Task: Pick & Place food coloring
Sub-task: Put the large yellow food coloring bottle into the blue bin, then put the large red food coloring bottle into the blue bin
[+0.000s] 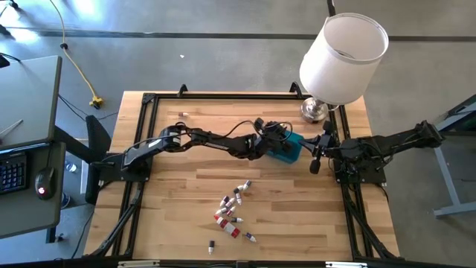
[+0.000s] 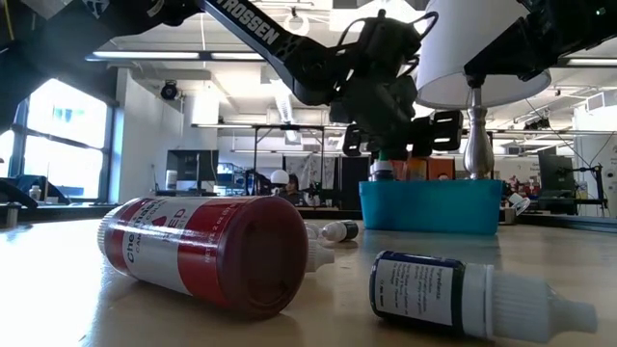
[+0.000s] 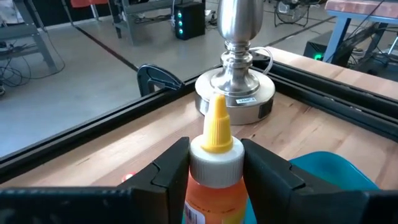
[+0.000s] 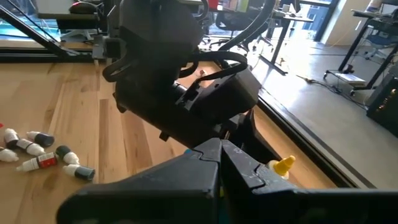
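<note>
Though most of the bottles [image 1: 232,212] lie scattered on the wooden surface [image 1: 178,201] seen from above, the left claw [image 1: 277,141] is out over the teal bin [image 1: 288,151], while the right claw [image 1: 315,162] waits just beside the bin, under the white lamp [image 1: 342,58]. From table height, a red bottle [image 2: 207,253] and a dark one [image 2: 472,296] lie close by, the bin [image 2: 431,205] stands behind, and an open workshop with windows and desks stretches beyond. Past the left wrist, the fingers [image 3: 169,169] grip a yellow-capped orange bottle [image 3: 216,167] upright, with the lamp base [image 3: 235,87] ahead. Past the right wrist, its own claw [image 4: 220,151] is pinched shut on nothing, more bottles [image 4: 42,154] lying off on the wood. I'd say the job is under way: some bottles already in the bin, another nearly delivered, roughly a dozen left.
</note>
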Action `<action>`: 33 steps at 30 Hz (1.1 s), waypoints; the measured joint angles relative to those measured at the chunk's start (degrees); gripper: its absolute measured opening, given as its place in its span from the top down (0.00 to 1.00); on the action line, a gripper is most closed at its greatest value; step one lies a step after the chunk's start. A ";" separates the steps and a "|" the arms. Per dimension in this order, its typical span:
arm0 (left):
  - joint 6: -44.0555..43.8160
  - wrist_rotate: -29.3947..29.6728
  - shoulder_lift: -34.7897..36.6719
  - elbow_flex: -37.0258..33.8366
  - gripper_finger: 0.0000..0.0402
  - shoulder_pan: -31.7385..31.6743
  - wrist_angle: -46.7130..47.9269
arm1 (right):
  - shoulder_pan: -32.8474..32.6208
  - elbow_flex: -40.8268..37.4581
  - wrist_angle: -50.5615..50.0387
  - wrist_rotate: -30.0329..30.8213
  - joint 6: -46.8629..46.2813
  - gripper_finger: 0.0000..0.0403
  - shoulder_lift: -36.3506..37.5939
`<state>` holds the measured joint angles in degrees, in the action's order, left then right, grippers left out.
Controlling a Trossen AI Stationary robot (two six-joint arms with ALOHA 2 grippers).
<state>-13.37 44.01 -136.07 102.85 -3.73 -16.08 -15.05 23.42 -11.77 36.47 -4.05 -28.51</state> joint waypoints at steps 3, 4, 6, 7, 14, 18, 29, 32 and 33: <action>0.01 0.03 0.00 0.00 0.62 0.00 0.11 | 0.02 0.00 0.00 0.00 -0.01 1.00 0.00; 0.01 0.28 0.00 0.00 0.60 0.00 0.25 | 0.01 0.00 0.00 0.00 0.00 1.00 -0.02; -0.42 1.53 0.00 0.00 0.57 0.02 0.55 | 0.00 0.00 0.00 0.00 0.00 1.00 -0.02; -0.45 1.78 0.00 -0.01 0.55 0.02 0.68 | 0.00 0.00 0.00 -0.01 0.00 1.00 0.00; 1.16 1.85 0.00 -0.07 0.53 0.37 -0.82 | 0.01 0.00 0.00 -0.03 0.00 1.00 -0.01; 4.76 2.03 0.32 -0.11 0.53 0.81 -2.92 | 0.00 0.00 -0.02 -0.09 0.00 1.00 -0.02; 15.31 6.46 7.61 1.23 0.53 6.64 4.91 | 0.02 0.00 -3.02 0.04 -0.02 1.00 0.00; 15.79 7.71 12.47 3.55 0.53 10.26 19.29 | 0.04 0.00 -3.27 -0.57 -0.07 1.00 0.00; 14.11 7.61 14.27 4.39 0.53 11.45 25.41 | 0.04 0.00 -3.26 -1.41 -0.41 1.00 -0.02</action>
<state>0.74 51.62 -121.80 107.24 7.73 9.34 -15.00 23.42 -15.03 35.06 -4.47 -28.53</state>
